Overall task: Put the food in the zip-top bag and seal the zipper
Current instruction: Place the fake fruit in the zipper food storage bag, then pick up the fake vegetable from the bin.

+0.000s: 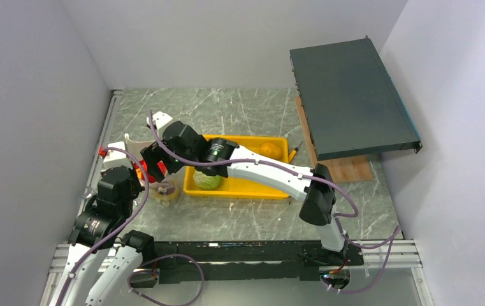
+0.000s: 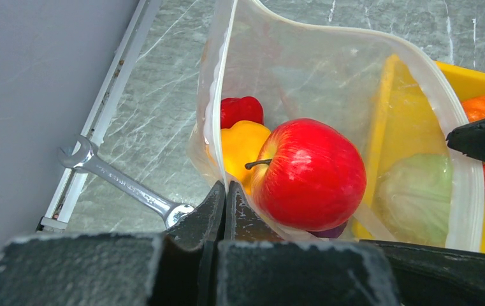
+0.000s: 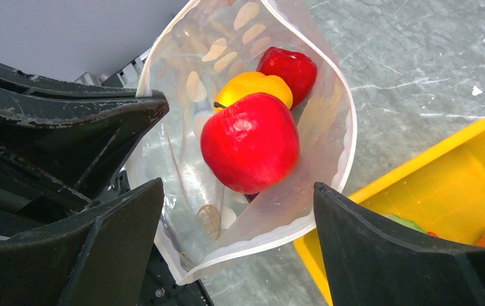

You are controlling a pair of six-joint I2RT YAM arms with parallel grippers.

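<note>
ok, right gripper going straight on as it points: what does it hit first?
Probably the red apple, topmost in the zip-top bag; the open right gripper points into the bag's mouth. Depth is hard to judge.

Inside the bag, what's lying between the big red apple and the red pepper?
The yellow pepper, wedged between the red apple and the red pepper inside the zip-top bag. The right wrist view shows it best; the left wrist view agrees.

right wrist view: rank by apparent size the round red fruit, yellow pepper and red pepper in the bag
1. round red fruit: clearly largest, though also nearest the camera.
2-3. yellow pepper and red pepper: look alike. Both are partly hidden and sit deeper in the bag, so not ranked.
</note>
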